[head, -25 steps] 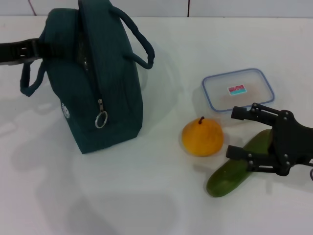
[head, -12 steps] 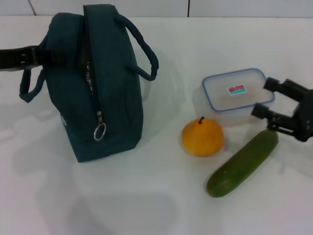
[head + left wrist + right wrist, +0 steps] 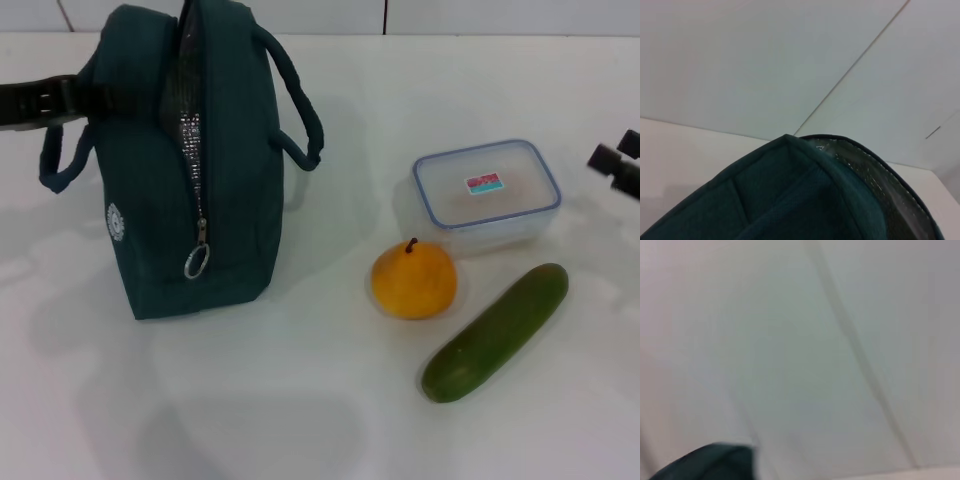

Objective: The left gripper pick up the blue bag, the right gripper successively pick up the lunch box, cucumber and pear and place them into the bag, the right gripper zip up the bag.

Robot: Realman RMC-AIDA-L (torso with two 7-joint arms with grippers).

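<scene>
- your left gripper (image 3: 70, 98) sits at the left edge of the head frame, upper left, a black bar reaching into the far side of the blue bag (image 3: 190, 170). you can't tell from here whether its fingers are spread or pinching; the contact is hidden behind the fabric.
- the bag stands upright, upper left to centre left, its zip line running down the face toward you, ring pull hanging low. the top shows a slit of silver lining, so it reads as partly open.
- your right gripper (image 3: 618, 165) is only a black sliver at the right edge, mid height. finger spread can't be told. it holds nothing visible.
- the lunch box (image 3: 487, 195) lies just left of that claw, right of centre, long axis running roughly left-right with a slight tilt. the right arm is clearly the nearer one.
- the pear (image 3: 414, 281) sits below and left of the box, close beside it; the cucumber (image 3: 496, 331) lies lower right, diagonal, upper end toward the box.
- judgement: the box comes first, so you reach leftward and down onto it.
</scene>
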